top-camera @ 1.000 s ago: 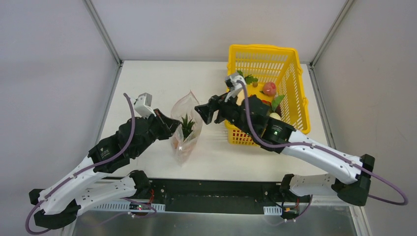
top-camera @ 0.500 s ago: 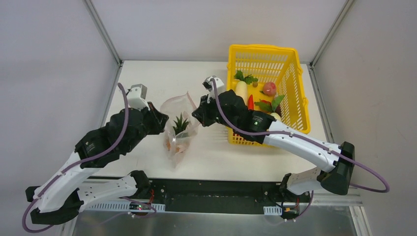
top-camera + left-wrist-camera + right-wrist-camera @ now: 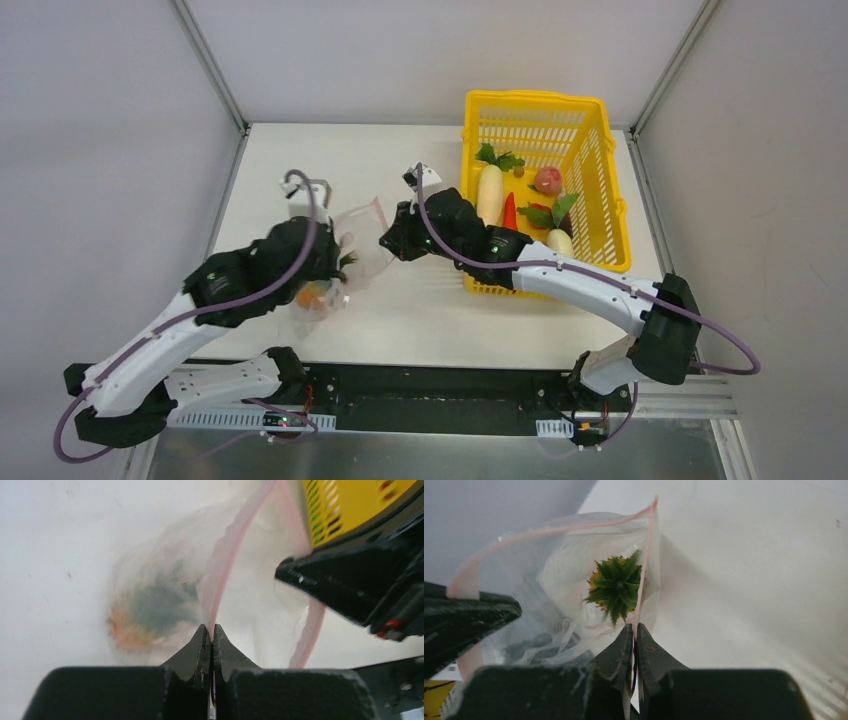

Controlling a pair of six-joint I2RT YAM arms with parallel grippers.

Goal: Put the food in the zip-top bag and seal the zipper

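The zip-top bag (image 3: 360, 228) hangs crumpled between both grippers at the table's middle left. My left gripper (image 3: 211, 628) is shut on the pink zipper (image 3: 226, 550) at one side of the mouth. On the opposite side my right gripper (image 3: 634, 627) is shut on the same zipper (image 3: 647, 555). The mouth gapes open between them. Inside the bag sits food with a green spiky top (image 3: 616, 584) and orange pieces (image 3: 316, 292). More food lies in the basket: a white radish (image 3: 489, 190), a red pepper (image 3: 509, 209) and a pink round piece (image 3: 547, 180).
The yellow slotted basket (image 3: 590, 160) stands at the back right, just behind my right arm. Grey walls enclose the white table (image 3: 420, 310) on three sides. In the left wrist view the right gripper's black body (image 3: 360, 580) is close by.
My right gripper came in from the right and shut on the bag's mouth edge. Both arms and the bag shifted left, and the bag sagged lower.
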